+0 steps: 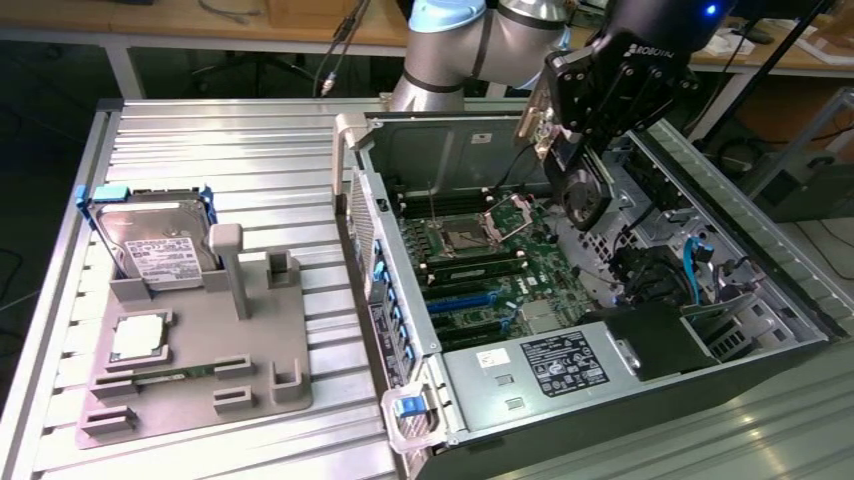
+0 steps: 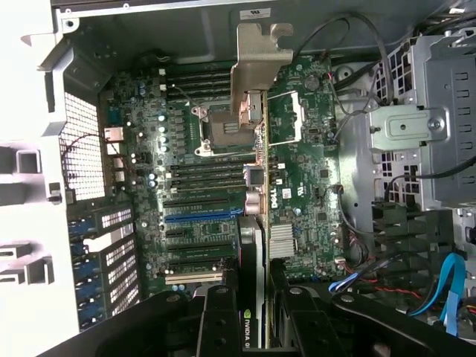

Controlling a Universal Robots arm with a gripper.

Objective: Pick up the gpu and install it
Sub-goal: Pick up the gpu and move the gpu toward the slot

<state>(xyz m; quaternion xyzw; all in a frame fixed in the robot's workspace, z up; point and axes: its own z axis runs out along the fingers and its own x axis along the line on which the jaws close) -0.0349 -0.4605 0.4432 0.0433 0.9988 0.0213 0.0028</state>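
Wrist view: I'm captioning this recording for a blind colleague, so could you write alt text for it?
The gripper holds the gpu edge-on, its silvery bracket at the far end, over the green motherboard inside an open computer case. A metal drive cage and blue cables sit beside the board.

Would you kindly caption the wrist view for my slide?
The gripper holds the gpu edge-on over the motherboard in the open case.

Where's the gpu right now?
In the exterior view's upper right, the gpu hangs in the gripper over the open computer case, above the motherboard.
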